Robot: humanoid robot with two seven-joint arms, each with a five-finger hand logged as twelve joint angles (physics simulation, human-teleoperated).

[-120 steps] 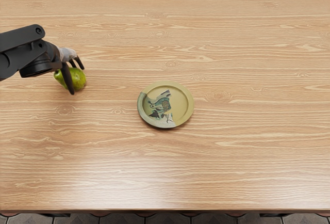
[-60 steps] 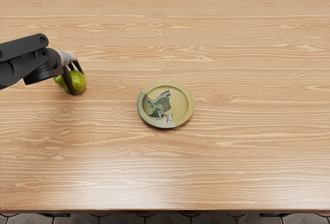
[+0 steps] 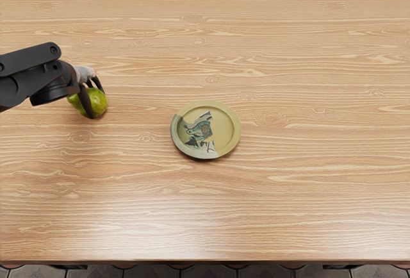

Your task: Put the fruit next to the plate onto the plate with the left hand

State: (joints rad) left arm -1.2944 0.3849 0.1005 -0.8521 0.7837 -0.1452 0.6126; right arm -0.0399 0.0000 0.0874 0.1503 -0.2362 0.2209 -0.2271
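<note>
The left hand (image 3: 83,81) is at the left side of the desk, at about 9 o'clock from the middle. Its arm (image 3: 29,73) is black and comes in from the left edge. The hand is curled over a green fruit (image 3: 97,100). The dark fingers (image 3: 85,102) bend down around the fruit and touch it, one across its front and others over its top. So the hand is closed around the fruit and has it in its grip. A pale grey bit of the hand shows at about 11 o'clock from the fruit. A small dark shadow lies right under the fruit. I cannot tell if the fruit sits on the desk or is a tiny bit above it.

The fruit is round, yellow-green and shiny. It is not on the plate (image 3: 225,119). The plate is well apart from it, at about 3 o'clock from the fruit and a little lower. Only desk wood shows between the two.

The plate is round and olive-yellow, with a green and white picture on its left half. It lies flat near the middle of the desk.

The desk (image 3: 307,182) is light brown wood with wavy lines running left to right. It fills almost the whole view. At 12 o'clock a thin grey strip shows past its far edge. At 6 o'clock a dark floor shows below its near edge.
</note>
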